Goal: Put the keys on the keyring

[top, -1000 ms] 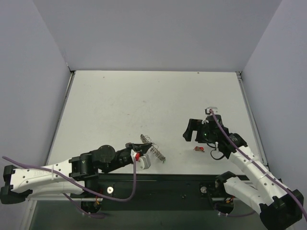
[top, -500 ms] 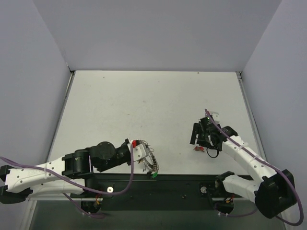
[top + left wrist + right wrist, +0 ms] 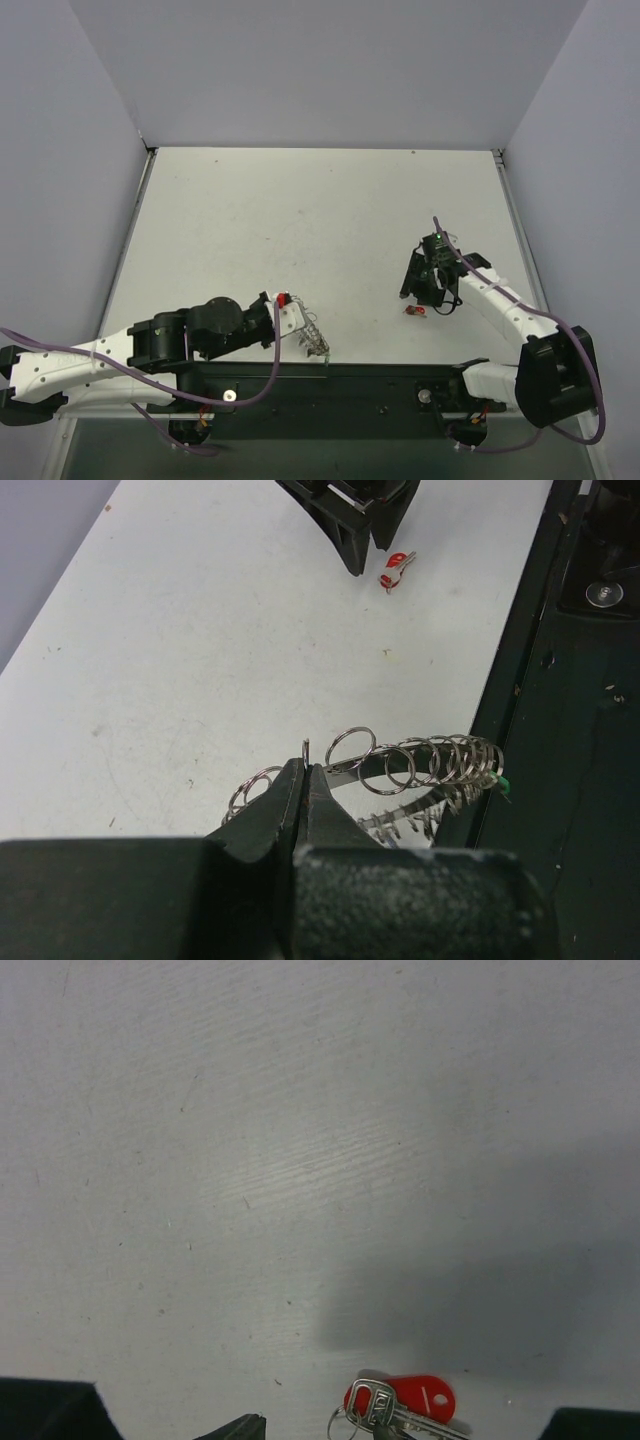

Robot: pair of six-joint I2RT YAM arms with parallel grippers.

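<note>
While L gripper (image 3: 306, 775) clamps keyring (image 3: 430, 765), R gripper (image 3: 418, 292) open, just beside red key (image 3: 415, 1398) on table (image 3: 300, 220).

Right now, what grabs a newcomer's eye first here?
The frilly silver keyring, pinched in the shut left claw at the near edge of the table. Then the red-tagged key lying flat on the right side, the right claw poised open right beside it.

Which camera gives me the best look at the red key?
Right wrist: the red key sits close, red head and metal clear. Top external shows only a speck; left wrist, a small distant shape.
</note>
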